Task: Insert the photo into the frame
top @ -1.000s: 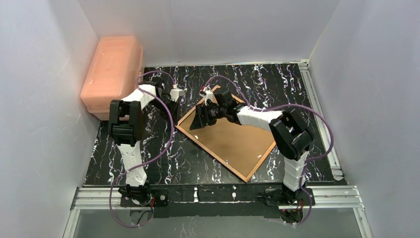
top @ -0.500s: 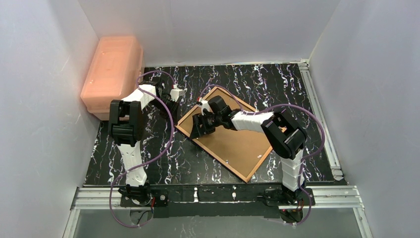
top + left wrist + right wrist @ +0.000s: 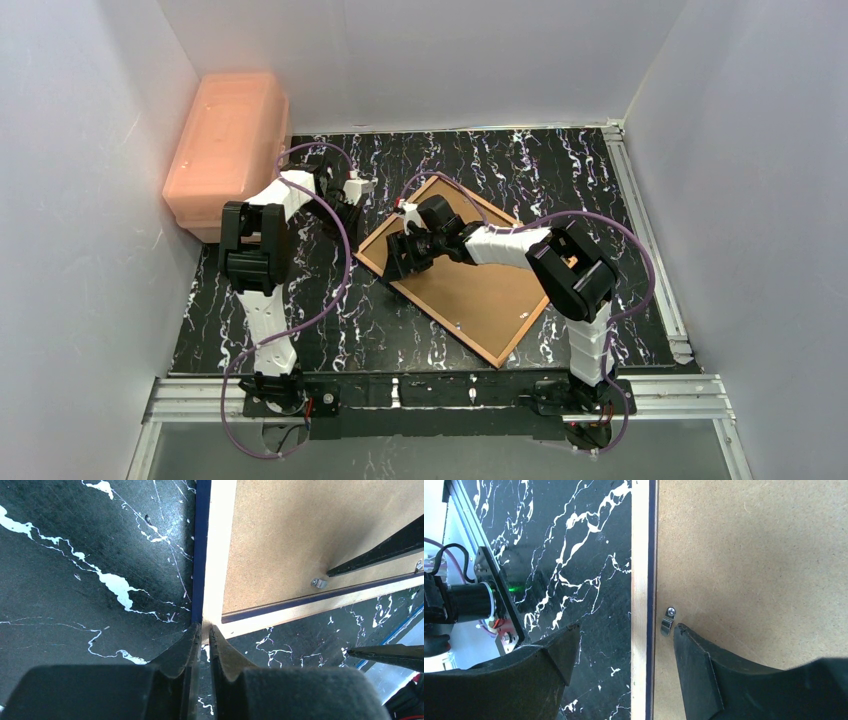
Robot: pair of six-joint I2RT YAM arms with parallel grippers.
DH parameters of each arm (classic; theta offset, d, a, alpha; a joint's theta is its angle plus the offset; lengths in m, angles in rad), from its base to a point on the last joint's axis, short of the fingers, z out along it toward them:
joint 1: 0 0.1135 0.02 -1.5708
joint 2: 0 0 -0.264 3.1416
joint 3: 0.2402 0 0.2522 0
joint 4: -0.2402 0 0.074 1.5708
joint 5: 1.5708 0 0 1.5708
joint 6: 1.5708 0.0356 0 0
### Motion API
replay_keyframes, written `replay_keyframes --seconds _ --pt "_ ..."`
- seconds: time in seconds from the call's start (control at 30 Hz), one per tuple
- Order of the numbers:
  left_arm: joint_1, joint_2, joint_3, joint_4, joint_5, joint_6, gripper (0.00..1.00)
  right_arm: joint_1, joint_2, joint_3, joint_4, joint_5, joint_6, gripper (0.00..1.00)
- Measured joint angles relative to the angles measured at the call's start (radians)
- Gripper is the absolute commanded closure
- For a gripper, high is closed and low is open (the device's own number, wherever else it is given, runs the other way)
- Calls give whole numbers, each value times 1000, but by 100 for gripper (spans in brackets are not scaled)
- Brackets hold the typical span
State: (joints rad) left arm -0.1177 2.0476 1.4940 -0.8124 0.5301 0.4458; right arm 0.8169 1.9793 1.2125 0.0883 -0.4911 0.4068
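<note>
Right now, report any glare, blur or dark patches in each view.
Top external: soft, even light, no glare, fine detail lost. Left wrist: the wood edge of the frame is washed out near the left tool, whose fingers are dark and blurred. Right wrist: backing board grain and metal clip sharp; the right tool a black silhouette; upper left blown white.

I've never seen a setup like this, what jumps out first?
A big picture frame lies face down at a slant mid-table, its brown backing board up. The right gripper hangs open astride its edge by a small metal clip, the left gripper shut at a corner. A pink plastic box sits far left.
</note>
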Motion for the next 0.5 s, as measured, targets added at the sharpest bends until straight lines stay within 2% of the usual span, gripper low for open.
replay_keyframes --seconds 0.5 --pt "-2 -1 0 0 -3 0 92 15 0 0 8 18 -6 25"
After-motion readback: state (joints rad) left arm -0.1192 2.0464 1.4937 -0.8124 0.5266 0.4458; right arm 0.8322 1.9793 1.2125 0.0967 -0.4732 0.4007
